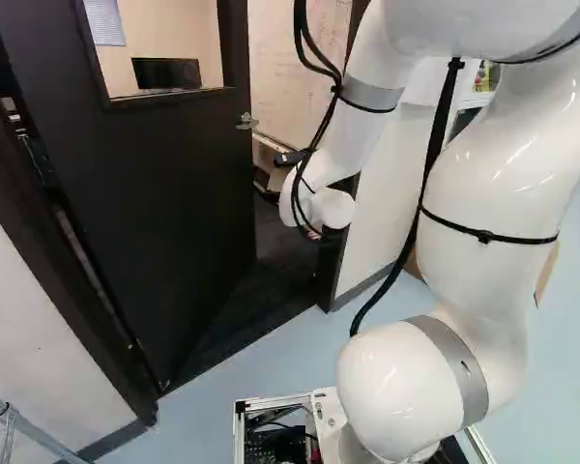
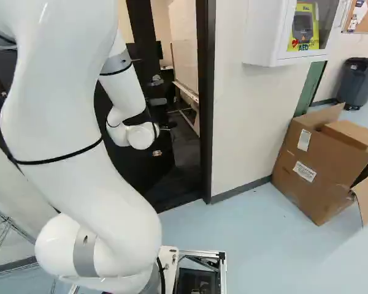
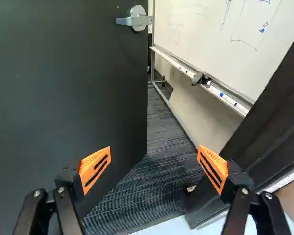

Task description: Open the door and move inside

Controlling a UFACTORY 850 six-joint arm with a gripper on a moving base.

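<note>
- Dark door point(image 1: 174, 193) ajar, angled into the room; its free edge stands apart from the frame point(image 2: 206, 104);
- lever handle point(image 3: 137, 21) near that free edge;
- gripper point(image 1: 314, 233) released, fingers spread, facing the gap;
- whiteboard point(image 3: 201, 29) beyond, markers point(image 3: 228, 99) along its lower edge;
- cardboard box point(image 2: 319, 174) beside the wall point(image 2: 239, 110)

Dark upright door point(image 1: 164, 184) with a window point(image 1: 159, 48), standing partly open, swung inward, its face ahead and left of the pincer point(image 1: 319, 233), silver lever handle point(image 3: 136, 19) farther ahead, doorway gap point(image 3: 154, 171) directly before the pincer
</note>
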